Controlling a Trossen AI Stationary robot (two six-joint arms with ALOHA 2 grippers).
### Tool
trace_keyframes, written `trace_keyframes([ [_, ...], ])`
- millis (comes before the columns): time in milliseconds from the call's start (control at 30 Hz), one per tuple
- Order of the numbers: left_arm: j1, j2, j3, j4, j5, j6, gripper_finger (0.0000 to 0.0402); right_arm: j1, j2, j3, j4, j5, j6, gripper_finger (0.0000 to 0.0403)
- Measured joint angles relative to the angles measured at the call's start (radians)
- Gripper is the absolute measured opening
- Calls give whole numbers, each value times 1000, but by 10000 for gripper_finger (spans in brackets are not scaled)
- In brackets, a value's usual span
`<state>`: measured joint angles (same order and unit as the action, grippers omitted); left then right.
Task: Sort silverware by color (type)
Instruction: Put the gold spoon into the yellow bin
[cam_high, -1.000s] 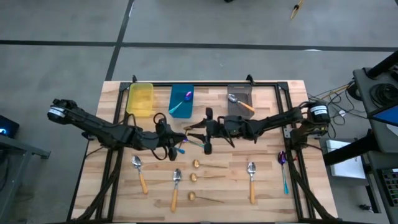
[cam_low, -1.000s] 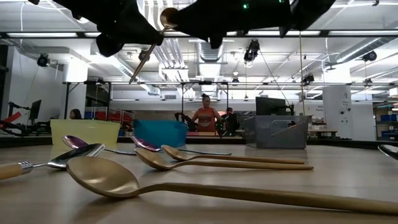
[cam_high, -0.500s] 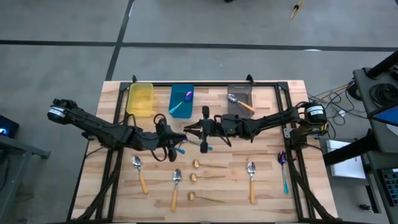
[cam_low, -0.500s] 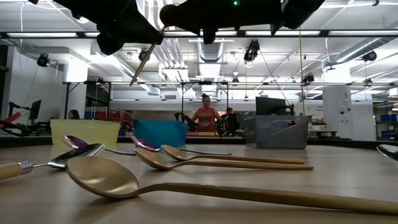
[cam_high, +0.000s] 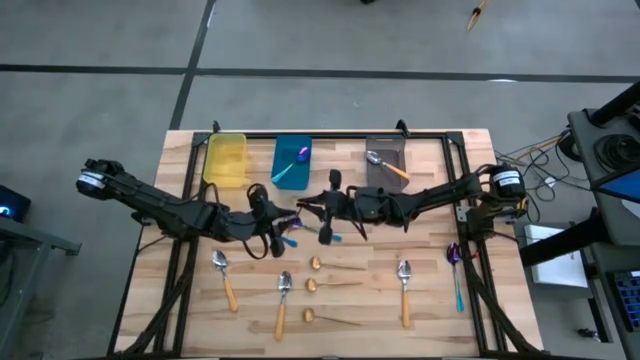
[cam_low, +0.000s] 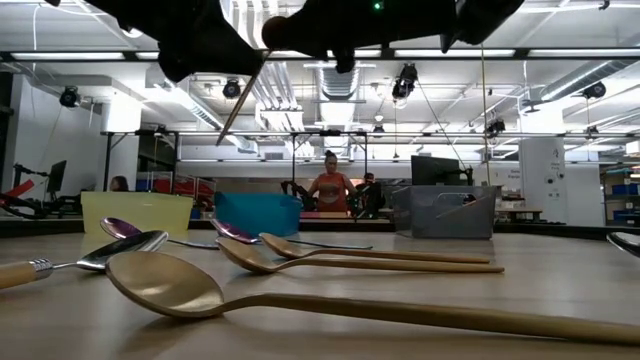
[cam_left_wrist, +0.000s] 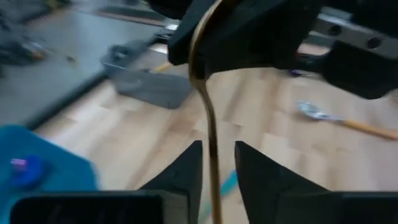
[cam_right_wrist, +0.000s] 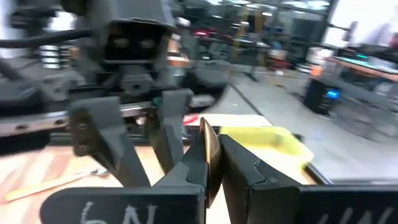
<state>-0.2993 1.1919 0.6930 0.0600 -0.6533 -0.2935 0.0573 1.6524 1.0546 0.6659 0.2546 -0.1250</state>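
Nearest the front edge, spoons wait on the table (cam_high: 440, 330): three gold ones (cam_high: 330, 284) in the middle, orange-handled ones (cam_high: 283, 300) on either side, and a purple one with a teal handle (cam_high: 456, 275) out to the right.

Above the middle of the table, the two grippers meet nose to nose around a gold spoon (cam_left_wrist: 210, 118), held in the air. The right gripper (cam_right_wrist: 211, 149) has its fingers pinched tight on the spoon's bowl end. The left gripper (cam_left_wrist: 217, 152) has its fingers apart, with the thin handle running between them and seemingly touching neither, though that view is blurred.

I read this as a hand-off. To do it well, the left arm should back straight along the handle so it doesn't knock the spoon askew. The right should keep its pinch firm, since a grip on the bowl end gives the long handle leverage to swing. From there, the yellow bin (cam_high: 208, 160) looks the likely home.

At the far edge, the blue bin (cam_high: 278, 150) holds a purple spoon and the grey bin (cam_high: 385, 145) an orange-handled one.

From overhead the held spoon is lost among the dark arms. The table-level view shows only its slanting handle (cam_low: 240, 100), and only the wrist views show who has hold of it.
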Motion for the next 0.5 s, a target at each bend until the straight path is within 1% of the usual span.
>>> trace_keyframes([
  [100, 0, 0, 0, 0, -131, 78, 112, 11, 0, 0, 0, 122, 43, 13],
  [167, 2, 0, 0, 0, -196, 118, 127, 17, 0, 0, 0, 205, 60, 13],
  [233, 10, 0, 0, 2, -218, 128, 140, 22, 0, 0, 6, 267, 62, 13],
  [300, 19, 2, 0, 13, -219, 122, 148, 29, 0, 0, 21, 312, 63, 13],
  [400, 29, 33, 0, 69, -220, 119, 150, 32, 0, -1, 46, 332, 72, 13],
  [500, 29, 86, 0, 166, -214, 157, 146, 32, 1, -1, 54, 333, 90, 13],
])
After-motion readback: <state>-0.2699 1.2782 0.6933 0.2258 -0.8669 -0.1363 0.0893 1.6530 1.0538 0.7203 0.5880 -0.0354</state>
